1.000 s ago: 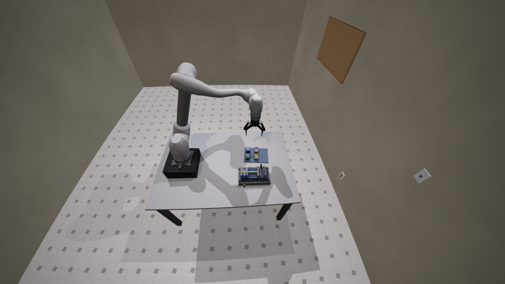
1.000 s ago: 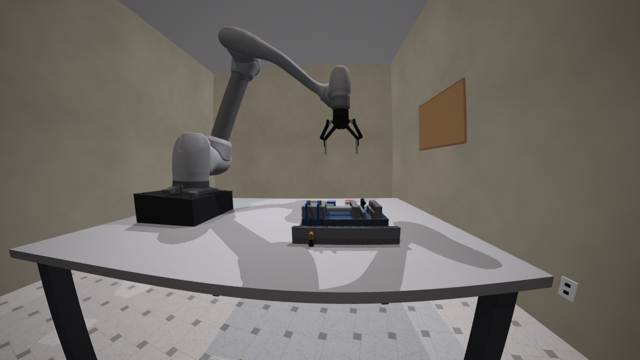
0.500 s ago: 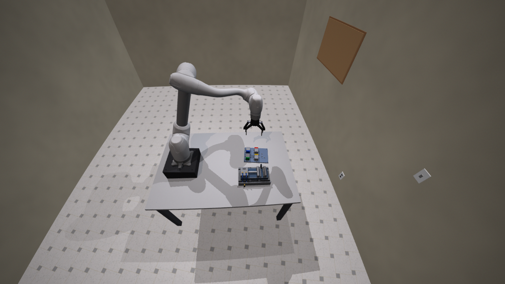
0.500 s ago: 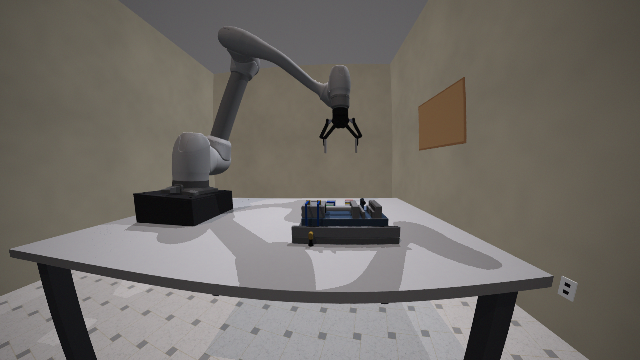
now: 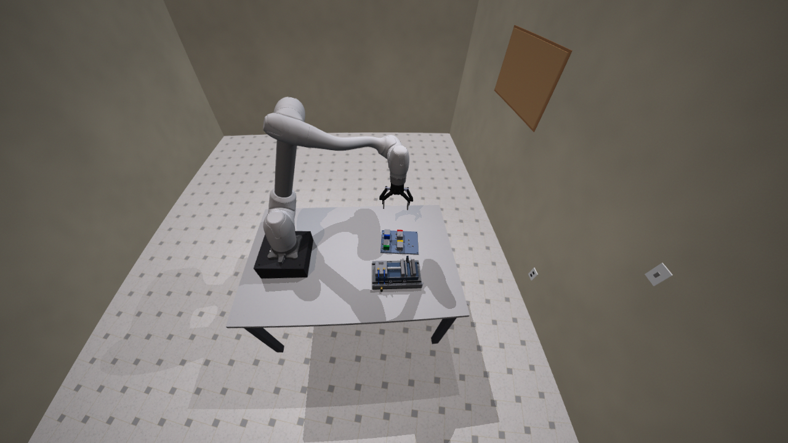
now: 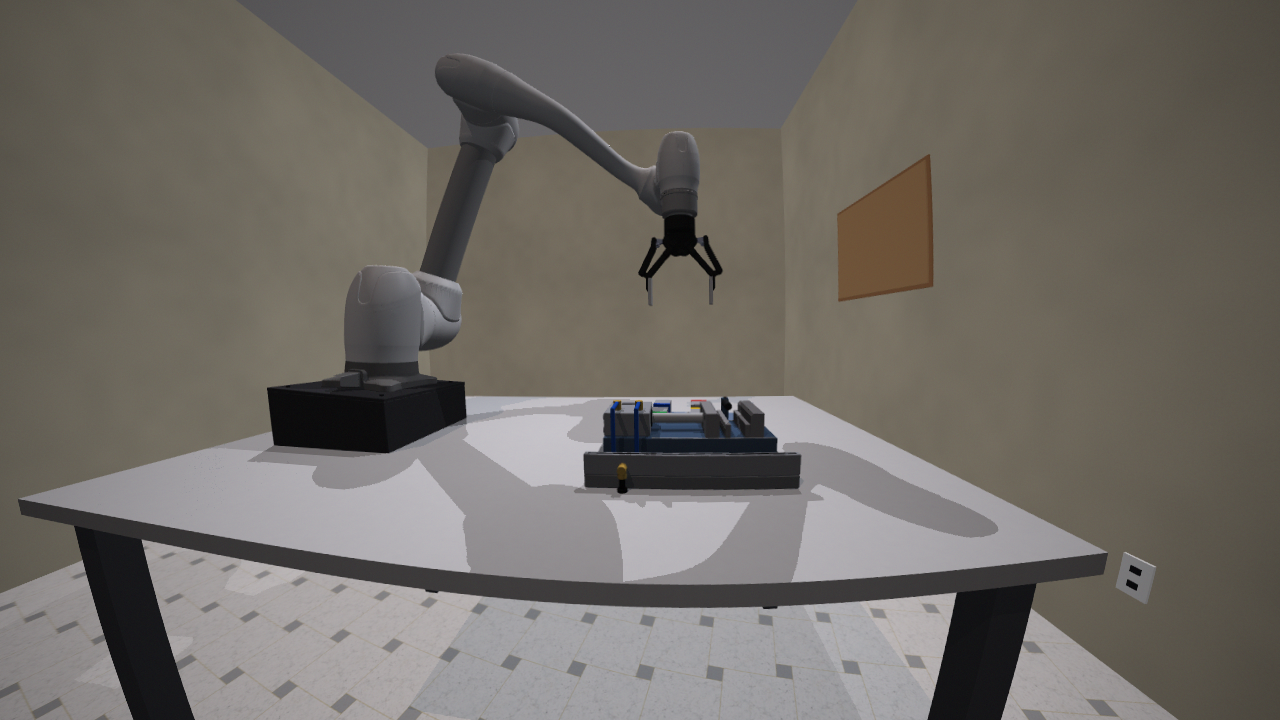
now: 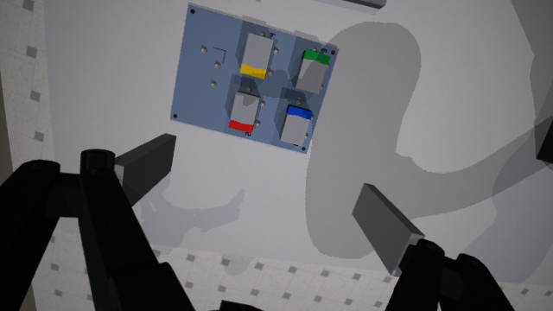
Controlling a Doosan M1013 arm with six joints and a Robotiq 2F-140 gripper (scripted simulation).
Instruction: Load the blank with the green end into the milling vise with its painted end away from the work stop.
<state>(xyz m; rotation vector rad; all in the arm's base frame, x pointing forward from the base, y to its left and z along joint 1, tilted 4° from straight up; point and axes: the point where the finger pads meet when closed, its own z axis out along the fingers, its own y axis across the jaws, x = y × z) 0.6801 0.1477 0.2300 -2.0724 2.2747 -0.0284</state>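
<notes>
The green-ended blank [image 7: 313,71] lies on the blue infeed plate [image 7: 252,78], at its upper right in the wrist view; it also shows in the top view [image 5: 386,247]. Blanks with a yellow end [image 7: 256,57], a red end [image 7: 243,111] and a blue end [image 7: 295,125] lie on the same plate. The milling vise [image 5: 396,274] stands on its raised plate next to the infeed plate, nearer the table's front; it also shows in the exterior view [image 6: 687,431]. My gripper [image 6: 680,291] is open and empty, high above the table's far edge, apart from everything.
The arm's black base [image 5: 283,254] stands at the table's left. Blue hoses [image 6: 624,422] rise at the vise's left end. A small yellow knob [image 6: 621,471] sticks out of the raised plate's front. The infeed plate has an unfilled corner with pins [image 7: 212,65].
</notes>
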